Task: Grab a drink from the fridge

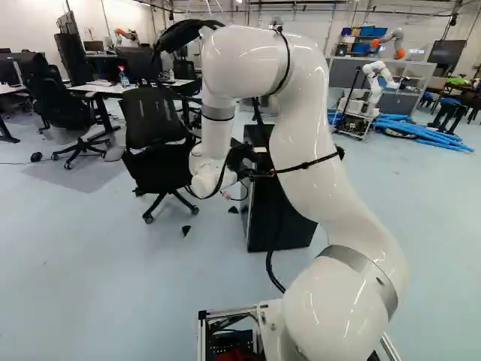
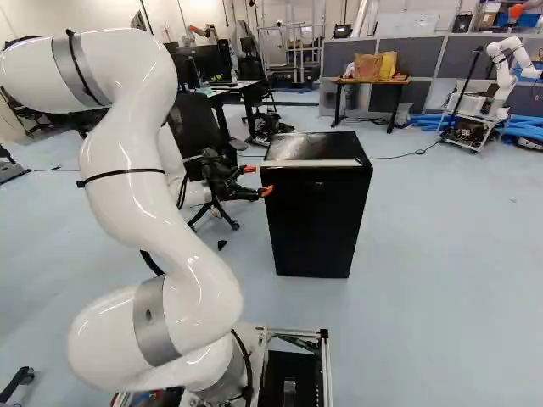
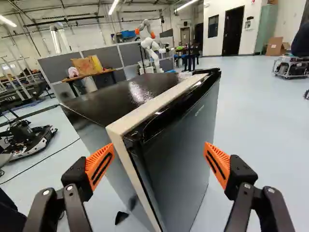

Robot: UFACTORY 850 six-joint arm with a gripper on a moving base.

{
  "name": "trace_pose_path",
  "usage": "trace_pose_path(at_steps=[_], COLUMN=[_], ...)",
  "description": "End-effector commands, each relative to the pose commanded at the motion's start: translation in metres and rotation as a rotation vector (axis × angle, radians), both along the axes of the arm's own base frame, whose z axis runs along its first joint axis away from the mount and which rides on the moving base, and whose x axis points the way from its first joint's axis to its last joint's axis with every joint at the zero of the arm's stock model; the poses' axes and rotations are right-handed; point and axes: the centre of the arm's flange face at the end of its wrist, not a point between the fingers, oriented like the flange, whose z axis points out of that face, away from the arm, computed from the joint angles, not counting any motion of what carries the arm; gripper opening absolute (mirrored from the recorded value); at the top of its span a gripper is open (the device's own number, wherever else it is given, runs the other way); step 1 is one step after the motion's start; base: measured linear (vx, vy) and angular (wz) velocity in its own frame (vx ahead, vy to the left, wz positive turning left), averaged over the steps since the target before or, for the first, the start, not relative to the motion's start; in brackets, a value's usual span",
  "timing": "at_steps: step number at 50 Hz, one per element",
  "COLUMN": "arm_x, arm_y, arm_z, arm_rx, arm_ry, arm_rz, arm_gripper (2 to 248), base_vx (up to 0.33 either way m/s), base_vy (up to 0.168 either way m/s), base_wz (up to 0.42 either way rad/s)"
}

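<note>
- Labels: small pale mark on the fridge door (image 3: 193,140), near its top edge; too small to tell what it says.
- Fridge (image 2: 314,220): black, low, upright on the floor (image 2: 424,280). Right of the arm (image 2: 140,186) in the right base view, partly behind it in the left base view. Door looks shut; pale strip (image 3: 145,108) along the top between body and door.
- Hand (image 2: 259,180): fingers well apart, orange pads (image 3: 100,166) facing each other. In the wrist view the fridge's near front corner lies between them, one finger to the body side, one to the door side. Can't tell if either touches.
- Surface: fridge top (image 3: 120,99) glossy black with light reflections. Floor pale blue-grey, smooth; dark wedge (image 3: 121,217) near the fridge foot, thin cable (image 3: 41,159) running across.
- Left base view: black office chair (image 1: 158,143) beside the fridge; bottle (image 1: 123,77) on a white desk (image 1: 109,89) behind.
- Back of room: grey partitions (image 2: 411,59), wooden desk (image 2: 386,82) carrying a brown bag (image 2: 366,66) and a yellow bag (image 2: 388,64).
- Another robot (image 2: 502,76) on a cart (image 2: 471,131), blue tubes (image 2: 522,125) by it.
- Wrist view: cardboard box (image 3: 275,46) by the far wall, strip lights (image 3: 114,7) overhead.
</note>
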Motion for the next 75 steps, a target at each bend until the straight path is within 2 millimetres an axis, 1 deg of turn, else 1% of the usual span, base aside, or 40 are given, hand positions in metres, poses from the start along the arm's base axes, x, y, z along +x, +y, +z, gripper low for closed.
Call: trace_pose_path(at_steps=[27,75], arm_x=[0.007,0.013], arm_y=[-0.007,-0.022], arm_z=[-0.001,-0.001], arm_rx=[0.012,0.013], arm_ry=[0.001,-0.002], arm_rz=[-0.019,-0.051], arm_gripper=[247,247], base_vx=[0.0,0.0], base_vy=[0.0,0.0], base_wz=[0.0,0.0])
